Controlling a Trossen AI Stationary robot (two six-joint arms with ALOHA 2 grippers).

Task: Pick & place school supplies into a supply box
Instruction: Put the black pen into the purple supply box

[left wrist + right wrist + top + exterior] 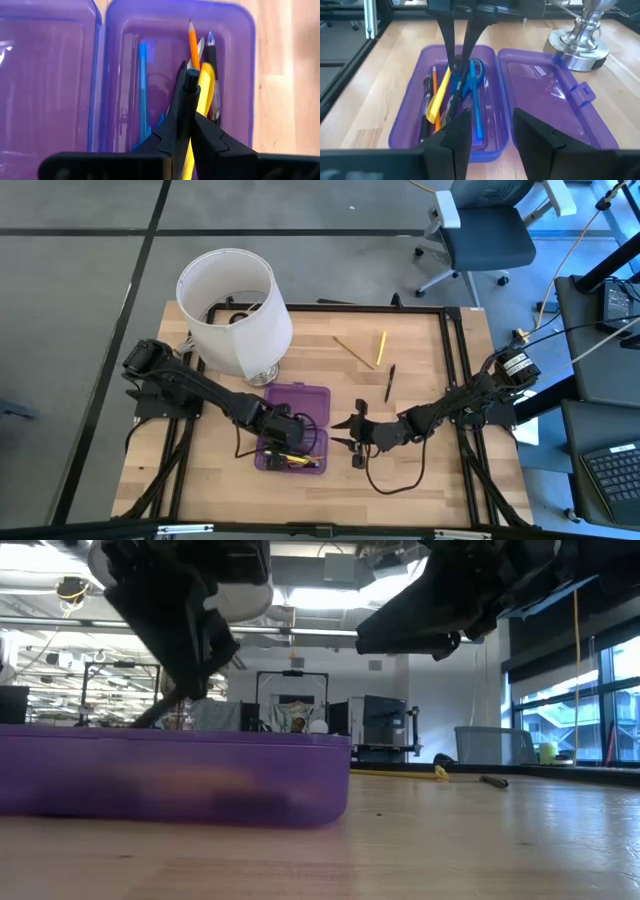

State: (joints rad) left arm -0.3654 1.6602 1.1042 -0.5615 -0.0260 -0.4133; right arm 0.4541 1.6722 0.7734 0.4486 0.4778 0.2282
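Now, supply box (300, 395): purple case near the front-middle of the table, lid (555, 100) laid flat open beside the tray.
Left gripper (285, 432): mine, above the tray, fingers (172, 131) pinched on a dark pen (190, 80) held at a slant between the tips.
Tray contents: blue-handled scissors (474, 75), an orange pencil (194, 45), a yellow item (439, 97) and dark pens (426, 90) lying lengthwise; I cannot tell whether my pen's lower end touches them.
Right gripper (358, 442): just beside the box on its right, above the wood, jaws apart and empty, facing the tray.
Left out: yellow pencil (381, 348), wooden pencil (352, 351) and a dark pen (389, 382) on the table behind my right arm.
Lamp (238, 310): white shade on a metal base (580, 42), behind the box.
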